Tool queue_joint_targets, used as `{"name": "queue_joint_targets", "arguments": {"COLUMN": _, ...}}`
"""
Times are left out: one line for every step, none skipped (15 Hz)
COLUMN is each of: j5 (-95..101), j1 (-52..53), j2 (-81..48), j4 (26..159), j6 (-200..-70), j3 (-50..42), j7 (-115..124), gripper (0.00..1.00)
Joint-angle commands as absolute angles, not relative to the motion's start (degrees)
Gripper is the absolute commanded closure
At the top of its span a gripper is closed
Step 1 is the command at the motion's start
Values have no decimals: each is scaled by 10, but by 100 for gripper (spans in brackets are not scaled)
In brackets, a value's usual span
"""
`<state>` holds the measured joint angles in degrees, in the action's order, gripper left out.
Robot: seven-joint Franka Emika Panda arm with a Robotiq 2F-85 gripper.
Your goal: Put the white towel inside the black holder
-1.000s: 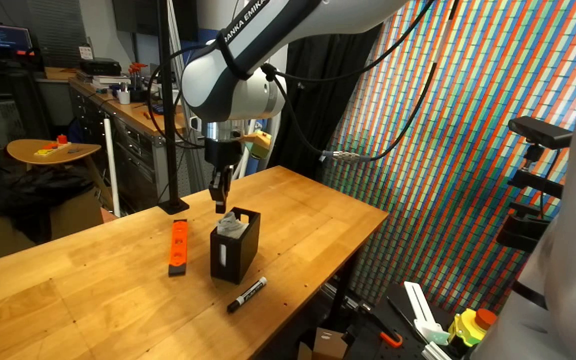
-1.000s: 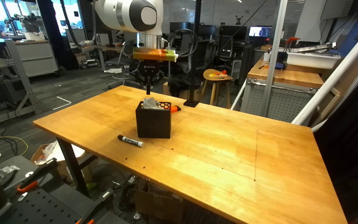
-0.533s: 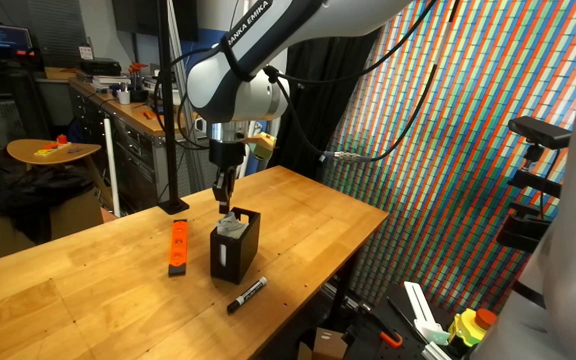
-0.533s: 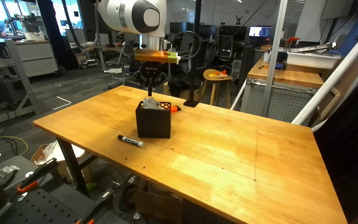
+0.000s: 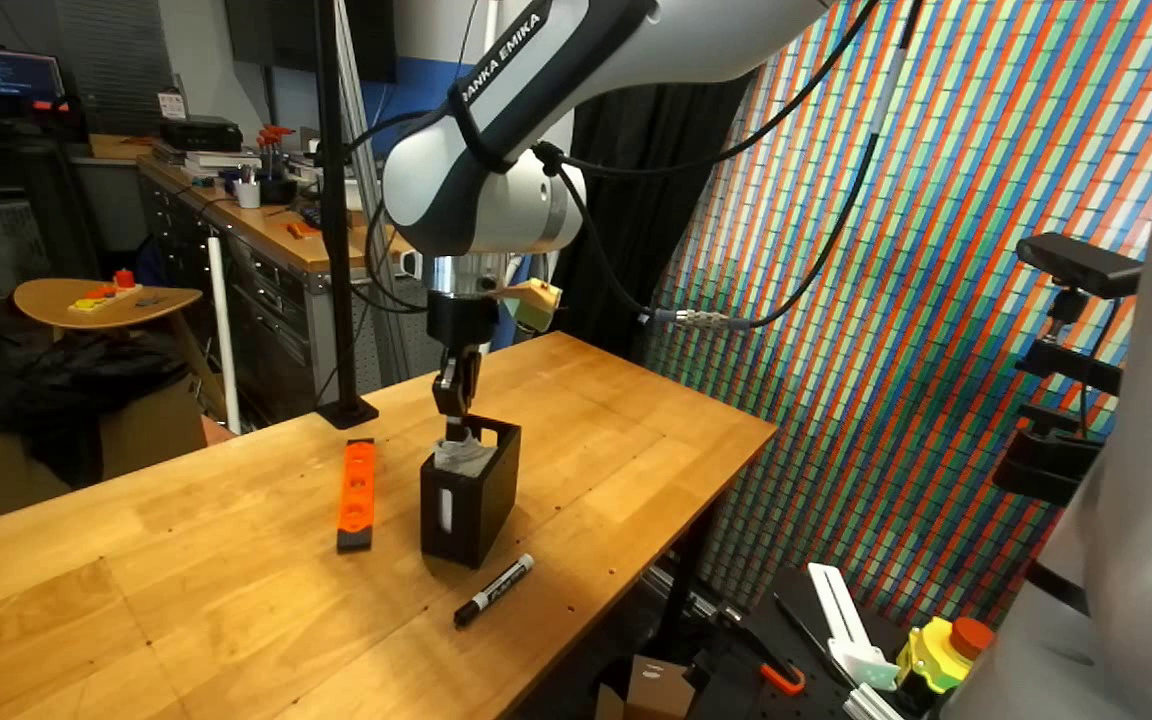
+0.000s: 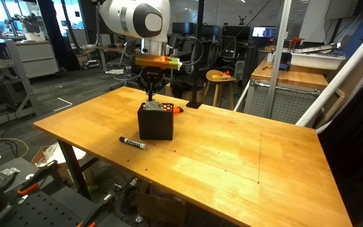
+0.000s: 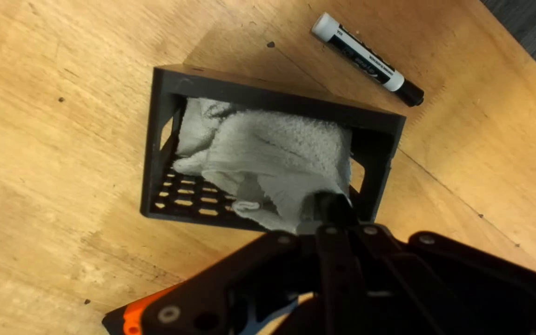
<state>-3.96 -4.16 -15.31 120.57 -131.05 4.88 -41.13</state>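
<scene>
White towel, bunched inside the black holder, could be left poking out, or the holder tipped, if pressed off-centre by the clenched gripper, actual contact being unclear.

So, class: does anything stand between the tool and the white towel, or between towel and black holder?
Nothing visible does. The shut tool points down at the white towel, apparently touching it; the towel already sits mostly inside the black holder, its crumpled top poking out. The dry-erase marker lies outside, in neither path.
</scene>
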Motion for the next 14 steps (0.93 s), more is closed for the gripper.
{"name": "queue_joint_targets", "arguments": {"j5": -60, "j1": -46, "j2": -154, "j4": 1210, "j6": -1322, "j3": 50, "j7": -421, "gripper": 100}}
{"name": "queue_joint_targets", "arguments": {"j5": -62, "j1": -46, "j2": -156, "j4": 1208, "j6": -1322, "j3": 51, "j7": -421, "gripper": 100}}
{"name": "queue_joint_targets", "arguments": {"j5": -64, "j1": -46, "j2": -158, "j4": 1207, "j6": -1321, "j3": 52, "j7": -422, "gripper": 100}}
{"name": "queue_joint_targets", "arguments": {"j5": -66, "j1": -45, "j2": -161, "j4": 1205, "j6": -1320, "j3": 53, "j7": -423, "gripper": 100}}
{"name": "queue_joint_targets", "arguments": {"j5": -68, "j1": -45, "j2": -164, "j4": 1203, "j6": -1320, "j3": 54, "j7": -424, "gripper": 100}}
{"name": "queue_joint_targets", "arguments": {"j5": -69, "j1": -45, "j2": -167, "j4": 1200, "j6": -1319, "j3": 54, "j7": -424, "gripper": 100}}
{"name": "queue_joint_targets", "arguments": {"j5": -69, "j1": -45, "j2": -170, "j4": 1198, "j6": -1318, "j3": 54, "j7": -425, "gripper": 100}}
{"name": "queue_joint_targets", "arguments": {"j5": -68, "j1": -46, "j2": -175, "j4": 1195, "j6": -1318, "j3": 54, "j7": -425, "gripper": 100}}
{"name": "queue_joint_targets", "arguments": {"j5": -66, "j1": -46, "j2": -178, "j4": 1193, "j6": -1318, "j3": 54, "j7": -425, "gripper": 100}}
{"name": "queue_joint_targets", "arguments": {"j5": -62, "j1": -46, "j2": -182, "j4": 1191, "j6": -1318, "j3": 53, "j7": -425, "gripper": 100}}
{"name": "queue_joint_targets", "arguments": {"j5": -61, "j1": -47, "j2": -185, "j4": 1190, "j6": -1318, "j3": 52, "j7": -426, "gripper": 100}}
{"name": "queue_joint_targets", "arguments": {"j5": -60, "j1": -48, "j2": -189, "j4": 1189, "j6": -1317, "j3": 51, "j7": -427, "gripper": 100}}
{"name": "queue_joint_targets", "arguments": {"j5": -59, "j1": -49, "j2": -194, "j4": 1187, "j6": -1316, "j3": 51, "j7": -427, "gripper": 100}}
{"name": "queue_joint_targets", "arguments": {"j5": -59, "j1": -50, "j2": -198, "j4": 1186, "j6": -1315, "j3": 50, "j7": -428, "gripper": 100}}
